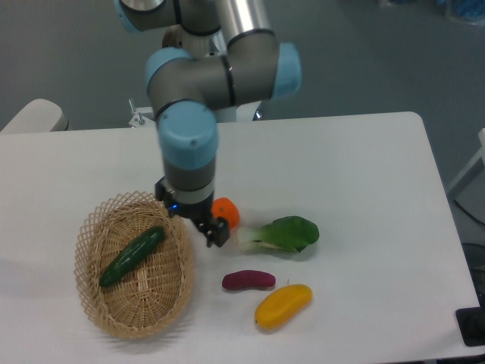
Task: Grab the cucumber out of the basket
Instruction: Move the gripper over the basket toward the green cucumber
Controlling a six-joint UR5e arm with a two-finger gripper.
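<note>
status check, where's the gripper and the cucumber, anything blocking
Gripper empty, over the basket's right rim, jaw state unclear. Cucumber lying diagonally in the basket, untouched. Nothing on top of it; orange item just behind the gripper.

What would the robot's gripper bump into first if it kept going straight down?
Probably the white table, just outside the basket rim. The gripper points down beside the rim, not over the cucumber, though depth is hard to judge.

The cucumber (132, 256) lies diagonally in the basket (91, 227), fingers (216, 231) just beside its rim.
</note>
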